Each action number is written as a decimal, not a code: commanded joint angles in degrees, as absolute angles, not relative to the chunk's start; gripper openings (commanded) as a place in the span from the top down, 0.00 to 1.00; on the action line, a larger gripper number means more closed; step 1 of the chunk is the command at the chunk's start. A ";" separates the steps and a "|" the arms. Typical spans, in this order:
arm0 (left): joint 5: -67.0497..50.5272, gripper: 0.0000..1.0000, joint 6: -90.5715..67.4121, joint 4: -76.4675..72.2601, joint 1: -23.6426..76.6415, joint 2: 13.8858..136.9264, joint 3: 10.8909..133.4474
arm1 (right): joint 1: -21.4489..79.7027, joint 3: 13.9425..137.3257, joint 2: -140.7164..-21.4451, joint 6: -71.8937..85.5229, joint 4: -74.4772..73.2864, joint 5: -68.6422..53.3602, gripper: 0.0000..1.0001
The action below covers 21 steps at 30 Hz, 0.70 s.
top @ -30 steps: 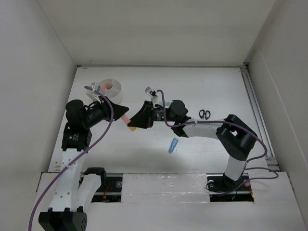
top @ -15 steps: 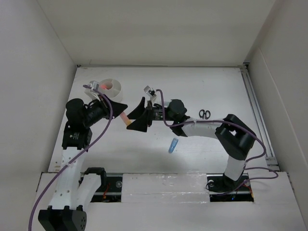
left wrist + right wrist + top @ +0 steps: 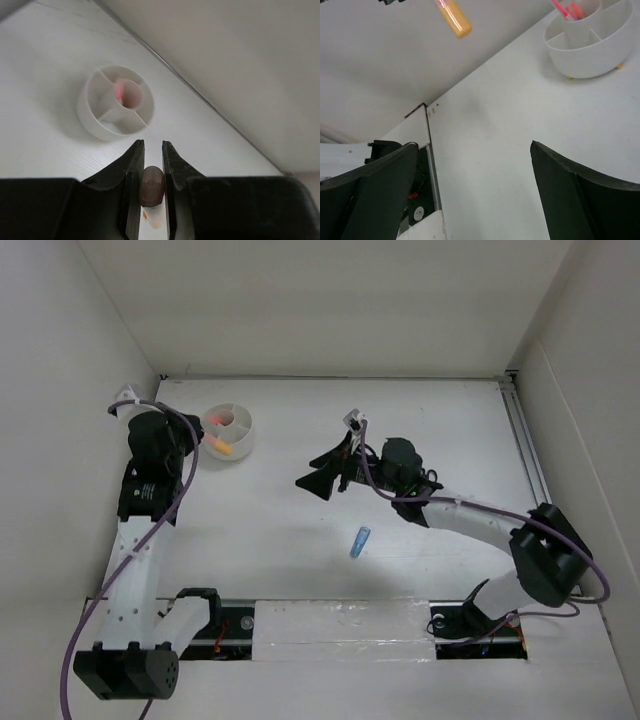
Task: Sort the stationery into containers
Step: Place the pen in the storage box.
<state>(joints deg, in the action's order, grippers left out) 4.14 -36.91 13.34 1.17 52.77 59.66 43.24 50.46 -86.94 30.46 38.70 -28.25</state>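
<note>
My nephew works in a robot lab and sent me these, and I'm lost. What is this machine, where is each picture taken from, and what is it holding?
These are two robot arms bolted to a white table, each ending in a two-finger gripper. One picture looks down from above. The other two come from a camera on each wrist, so the dark shapes at the bottom are that arm's own fingers. The left gripper is shut on an orange pen, close to a round white tub with dividers that holds pink pens. The right gripper is open and empty. A blue marker lies on the table.
</note>
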 commanded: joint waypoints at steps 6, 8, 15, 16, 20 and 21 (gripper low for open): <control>22.24 1.00 -35.19 9.25 -3.95 70.73 70.92 | 43.15 46.94 -69.20 17.77 21.98 -21.36 0.01; 22.85 1.00 -31.13 5.99 -3.96 72.33 71.54 | 43.15 45.98 -66.72 16.62 19.88 -20.83 0.01; 16.69 1.00 -26.72 -2.28 -11.07 76.81 69.52 | 42.01 42.63 -60.30 15.38 17.67 -21.88 0.01; 16.70 1.00 -27.41 -2.29 -11.07 77.34 69.52 | 42.01 42.02 -60.29 14.86 17.67 -21.88 0.01; 16.97 1.00 -25.14 -8.59 -11.07 78.93 67.51 | 42.01 41.40 -58.45 14.85 17.14 -22.41 0.01; 16.18 1.00 -24.35 -12.79 -11.07 78.93 66.46 | 42.01 41.40 -58.45 14.85 17.14 -22.41 0.01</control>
